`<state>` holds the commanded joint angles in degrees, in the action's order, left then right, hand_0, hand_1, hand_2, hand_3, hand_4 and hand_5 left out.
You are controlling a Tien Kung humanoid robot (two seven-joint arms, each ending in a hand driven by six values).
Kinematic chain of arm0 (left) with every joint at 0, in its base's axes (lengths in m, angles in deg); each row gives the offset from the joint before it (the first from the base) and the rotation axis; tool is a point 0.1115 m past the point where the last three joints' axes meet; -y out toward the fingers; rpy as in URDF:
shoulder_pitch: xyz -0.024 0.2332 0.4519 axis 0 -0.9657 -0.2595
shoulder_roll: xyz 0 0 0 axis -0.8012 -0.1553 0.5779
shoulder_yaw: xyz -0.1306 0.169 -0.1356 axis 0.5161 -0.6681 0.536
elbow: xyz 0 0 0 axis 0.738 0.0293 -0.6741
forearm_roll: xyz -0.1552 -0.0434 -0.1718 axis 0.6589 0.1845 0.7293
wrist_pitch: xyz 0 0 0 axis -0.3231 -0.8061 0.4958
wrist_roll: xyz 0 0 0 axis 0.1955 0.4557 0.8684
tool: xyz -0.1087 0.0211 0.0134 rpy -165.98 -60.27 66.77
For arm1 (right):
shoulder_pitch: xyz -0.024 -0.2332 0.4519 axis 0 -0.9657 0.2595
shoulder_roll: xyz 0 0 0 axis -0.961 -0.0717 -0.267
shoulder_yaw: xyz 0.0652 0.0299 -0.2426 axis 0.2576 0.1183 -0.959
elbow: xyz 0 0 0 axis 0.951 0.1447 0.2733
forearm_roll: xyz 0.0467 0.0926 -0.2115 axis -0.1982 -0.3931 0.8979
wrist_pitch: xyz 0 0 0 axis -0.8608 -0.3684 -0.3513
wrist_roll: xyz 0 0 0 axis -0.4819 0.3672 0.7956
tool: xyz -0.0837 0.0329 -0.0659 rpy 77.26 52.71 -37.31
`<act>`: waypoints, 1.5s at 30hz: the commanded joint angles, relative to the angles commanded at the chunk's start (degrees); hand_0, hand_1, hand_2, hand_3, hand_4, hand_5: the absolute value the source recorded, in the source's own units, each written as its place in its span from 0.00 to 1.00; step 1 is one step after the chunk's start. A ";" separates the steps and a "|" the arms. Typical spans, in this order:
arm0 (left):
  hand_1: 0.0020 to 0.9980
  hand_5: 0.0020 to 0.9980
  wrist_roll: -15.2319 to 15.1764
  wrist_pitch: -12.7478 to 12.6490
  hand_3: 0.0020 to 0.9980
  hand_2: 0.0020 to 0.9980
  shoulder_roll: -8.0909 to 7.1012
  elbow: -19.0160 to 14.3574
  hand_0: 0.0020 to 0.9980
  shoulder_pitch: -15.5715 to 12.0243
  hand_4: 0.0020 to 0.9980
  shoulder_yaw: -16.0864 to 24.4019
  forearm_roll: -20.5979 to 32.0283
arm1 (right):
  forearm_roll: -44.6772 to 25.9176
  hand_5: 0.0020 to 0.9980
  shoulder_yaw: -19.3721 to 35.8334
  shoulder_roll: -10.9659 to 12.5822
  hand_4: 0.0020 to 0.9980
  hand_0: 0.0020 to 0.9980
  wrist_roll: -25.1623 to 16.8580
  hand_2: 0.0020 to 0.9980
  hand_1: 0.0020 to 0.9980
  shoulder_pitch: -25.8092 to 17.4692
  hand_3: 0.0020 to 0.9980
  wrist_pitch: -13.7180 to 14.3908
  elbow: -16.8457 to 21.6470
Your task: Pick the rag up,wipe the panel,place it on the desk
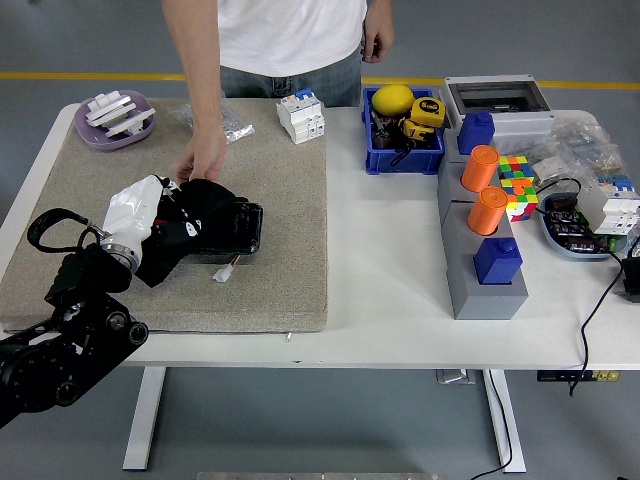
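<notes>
No text, label, brand or number is legible. The breaker (pixel 301 114) on the desk (pixel 390 260) carries small front markings, too small to read. The tape measure (pixel 425 112) in the blue bin (pixel 404 150) shows a dark round label, unreadable.

From my screen I count two orange cylinders (pixel 481 168) and two blue blocks (pixel 497 259) on one grey stand (pixel 487 296) right of the tan mat (pixel 290 250). One black panel (pixel 228 228) sits on that mat, one purple dish (pixel 118 133) at its far left corner, one blue bin (pixel 404 155) just right of it.
</notes>
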<state>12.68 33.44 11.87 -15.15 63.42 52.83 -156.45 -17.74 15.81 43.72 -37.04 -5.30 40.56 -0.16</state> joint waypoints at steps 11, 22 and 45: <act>0.15 0.00 0.80 -0.14 0.47 0.46 0.71 -2.36 0.32 1.44 0.37 -4.16 -0.70 | 1.16 0.56 1.09 0.07 1.00 0.71 0.62 0.69 0.70 0.09 0.64 -0.02 -0.09; 0.15 0.00 1.68 -0.29 0.47 0.46 1.92 -3.13 0.32 3.80 0.36 -7.48 -0.53 | 1.83 0.56 1.43 -0.04 1.00 0.71 0.85 0.69 0.70 0.44 0.64 0.00 -0.10; 0.15 0.00 1.47 -0.35 0.47 0.46 0.96 -0.95 0.32 3.06 0.37 -5.04 -1.05 | 2.64 0.55 1.94 0.11 1.00 0.71 1.16 0.69 0.70 0.24 0.64 0.06 -0.10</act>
<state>14.15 33.09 12.83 -16.10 66.48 47.79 -157.51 -15.10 17.75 43.83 -35.87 -5.06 40.61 -0.27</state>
